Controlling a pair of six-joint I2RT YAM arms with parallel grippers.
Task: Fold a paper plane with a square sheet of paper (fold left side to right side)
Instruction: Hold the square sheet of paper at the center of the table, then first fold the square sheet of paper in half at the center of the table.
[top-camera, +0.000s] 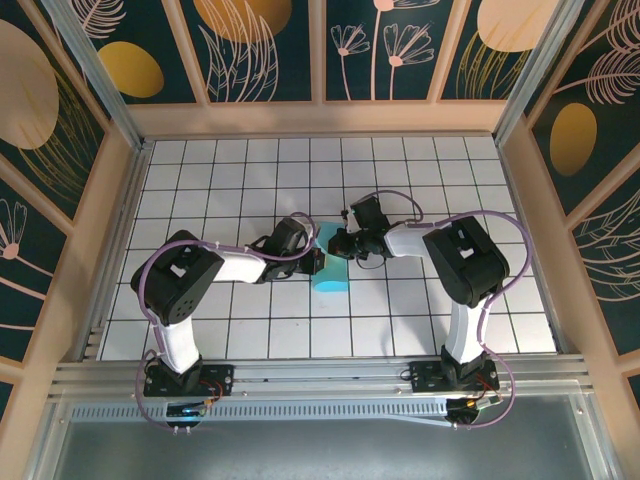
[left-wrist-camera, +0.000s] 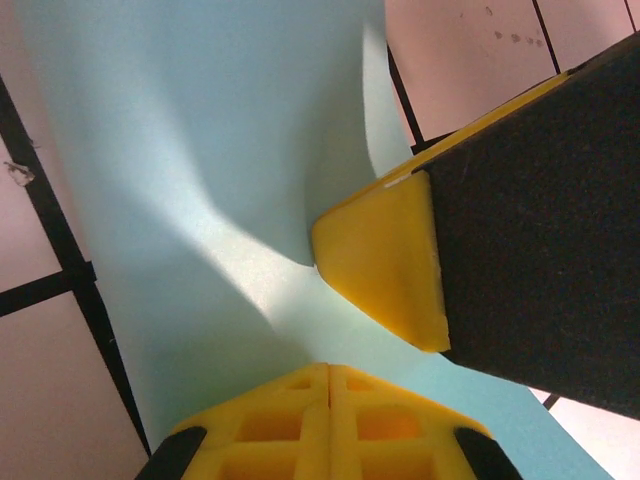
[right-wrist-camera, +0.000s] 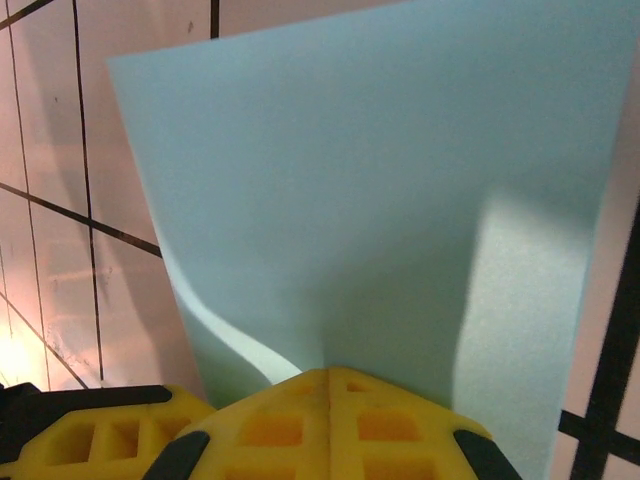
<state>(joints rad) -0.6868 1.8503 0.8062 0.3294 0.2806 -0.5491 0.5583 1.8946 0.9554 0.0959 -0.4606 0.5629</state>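
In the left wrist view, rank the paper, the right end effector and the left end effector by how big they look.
Largest to smallest:
1. paper
2. right end effector
3. left end effector, cropped by the bottom edge
All sit close to the lens, so this is apparent size only.

We note the sheet of paper: plain turquoise-blue, unmarked. It lies near the middle of the white tiled table and shows from above as a narrow strip, partly covered. Seen from the left wrist, the sheet of paper is not flat; a soft bulge crosses it. From the right wrist, one near edge curls up off the tiles, and the far corner is sharp.
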